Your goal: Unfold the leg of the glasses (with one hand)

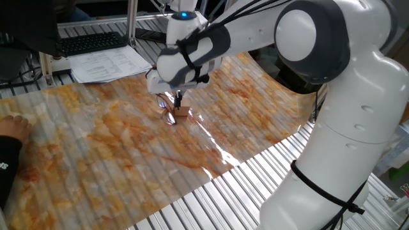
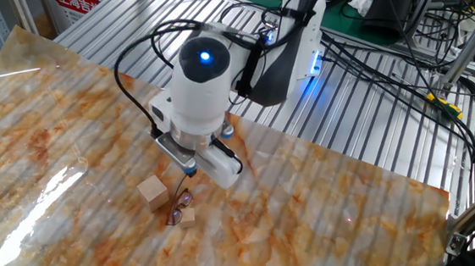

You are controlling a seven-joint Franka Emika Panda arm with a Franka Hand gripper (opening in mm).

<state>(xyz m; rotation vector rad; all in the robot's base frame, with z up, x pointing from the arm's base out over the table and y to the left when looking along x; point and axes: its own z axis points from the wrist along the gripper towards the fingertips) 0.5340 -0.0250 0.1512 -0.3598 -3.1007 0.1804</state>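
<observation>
Presently the glasses (image 2: 174,212) are over the marbled orange table covering (image 2: 43,148), directly below the wrist of the arm and near the covering's middle. In the other fixed view the lenses show lower in the picture and the leg (image 2: 182,188) runs from them as a thin dark line up to the gripper (image 2: 188,172), so the long axis runs steeply in the picture toward the fingertips; in one fixed view the same glasses (image 1: 168,114) show as a small dark wire shape slanting beneath the gripper (image 1: 177,102). The frame is too small to say whether both lenses rest flat or whether one end is lifted. The fingers (image 2: 185,164) stand close together with only a narrow gap between them, and the upper end of the leg meets them there; the leg appears pinched between them, though the contact itself is too fine to confirm. A small tan cube (image 2: 187,216) lies touching or just beside the lenses on the side nearer the table edge, and a larger tan cube (image 2: 151,192) stands just beside the glasses on the opposite side, so the glasses sit between the two blocks. In one fixed view one tan block (image 1: 183,112) shows just beside the frame. Well apart, past the far edge of the covering, lie printed papers (image 1: 112,62) and a black keyboard (image 1: 92,42), and a dark-sleeved hand (image 1: 11,131) rests at the covering's left edge.
</observation>
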